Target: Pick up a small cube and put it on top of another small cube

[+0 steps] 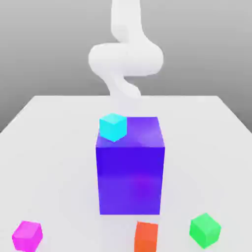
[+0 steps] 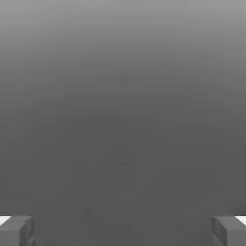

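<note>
Sitting near the front edge of the white bench (image 1: 54, 147), toward the exterior view's left, is the small magenta cube (image 1: 27, 235), slightly turned, resting flat on the surface & touching nothing. Big blue-purple block (image 1: 130, 167) stands mid-bench, upright, much larger than the rest. A cyan cube (image 1: 113, 127) sits on the block's top, at the corner toward the exterior view's left, turned a bit so one edge faces the camera. Orange-red cube (image 1: 146, 237) lies in front of the block, just toward the exterior view's right of its centre, cut off by the frame's lower edge. Green cube (image 1: 204, 230) sits further to the exterior view's right, tilted in plan, apart from the orange-red one. Magenta cube & orange-red cube are well apart, w/ bare bench between them.

White arm (image 1: 125, 59) rises behind the block, blurred, curving above the bench's far side.

Gripper (image 2: 123, 230) seen from the hand view: two grey fingertips (image 2: 17, 230) at opposite sides, jaws spread wide w/ nothing between them, plain grey background beyond.

No brands, labels or writing can be read on any cube, the block or the arm
</note>
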